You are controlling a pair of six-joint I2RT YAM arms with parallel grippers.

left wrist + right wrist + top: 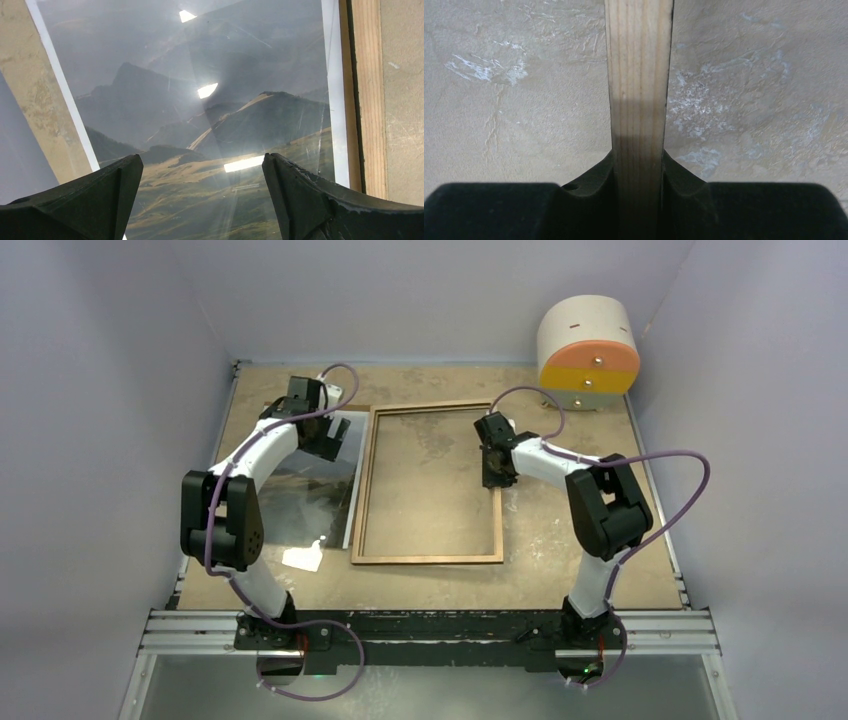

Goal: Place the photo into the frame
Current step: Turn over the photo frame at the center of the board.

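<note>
The frame (428, 559) lies flat in the middle of the table, wood-brown back up. The photo (300, 505), a glossy mountain landscape with a white border, lies picture side up to its left, alongside the frame's left rail (369, 100). My left gripper (325, 435) hovers open over the photo's far part; in the left wrist view its gripper (202, 160) is empty, with the print (210, 100) below. My right gripper (495, 465) is shut on the frame's right rail; the right wrist view shows the gripper (639, 160) with its jaws pressed on both sides of the wooden rail (639, 75).
A white drum with orange and yellow faces (588, 350) stands at the back right corner. Grey walls close in the table (430, 480) on the left, back and right. A thin brown edge (352, 407) shows at the photo's far side. A metal rail (430, 630) runs along the near edge.
</note>
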